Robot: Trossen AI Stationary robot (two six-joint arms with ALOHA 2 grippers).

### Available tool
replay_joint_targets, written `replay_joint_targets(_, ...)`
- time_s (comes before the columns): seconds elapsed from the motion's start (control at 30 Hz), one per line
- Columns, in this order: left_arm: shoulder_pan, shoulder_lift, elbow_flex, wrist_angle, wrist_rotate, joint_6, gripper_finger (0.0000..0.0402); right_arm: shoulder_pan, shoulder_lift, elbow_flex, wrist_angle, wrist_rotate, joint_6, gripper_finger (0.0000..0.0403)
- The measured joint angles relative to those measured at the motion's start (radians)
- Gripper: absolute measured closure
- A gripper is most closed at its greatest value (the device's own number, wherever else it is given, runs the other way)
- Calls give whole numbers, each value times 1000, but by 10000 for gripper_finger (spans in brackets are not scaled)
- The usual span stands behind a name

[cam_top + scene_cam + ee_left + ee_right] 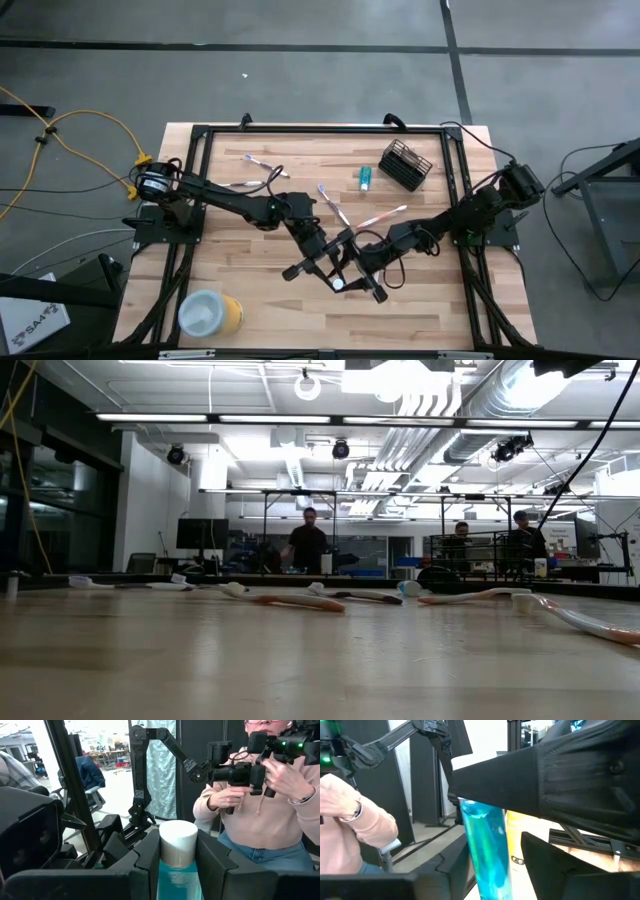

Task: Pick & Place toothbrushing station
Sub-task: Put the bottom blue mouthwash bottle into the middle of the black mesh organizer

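A blue tube with a white cap (178, 842) hangs upright above the middle of the table, with my left gripper (338, 278) shut on it. My right gripper (492, 870) comes at it from the table's right, open, one finger on each side of the tube's lower part (487, 850). On the table lie the black mesh holder (405, 163), a second blue tube (366, 178) and toothbrushes (262, 163), (335, 205), (382, 216). My left gripper pinches the tube just below its white cap (178, 872) between its two fingers (150, 857), which come in level. The tube stands cap up and clear of the table, its body hanging below the fingers. My right gripper: a gap shows between one finger (555, 865) and the tube; whether the other finger touches it I cannot tell.
A yellow cylinder with a white top (210, 313) stands near the front left corner. A black frame (200, 132) rims the table. Beyond the table a person in a pink top (260, 815) holds hand controllers. Toothbrushes (300, 601) lie flat across the far half.
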Motion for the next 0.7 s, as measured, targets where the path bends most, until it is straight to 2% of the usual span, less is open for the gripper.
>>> replay_joint_targets(0.27, 0, 0, 0, 1, 6, -4, 315, 0, 0, 0, 1, -20, -1, 326)
replay_joint_targets(0.47, 0, 0, 0, 1, 22, -5, 287, 0, 0, 0, 0, -19, 0, 328)
replay_joint_targets(0.7, 0, 1, 0, 3, 22, -6, 292, -1, 0, 0, -1, -5, -2, 333)
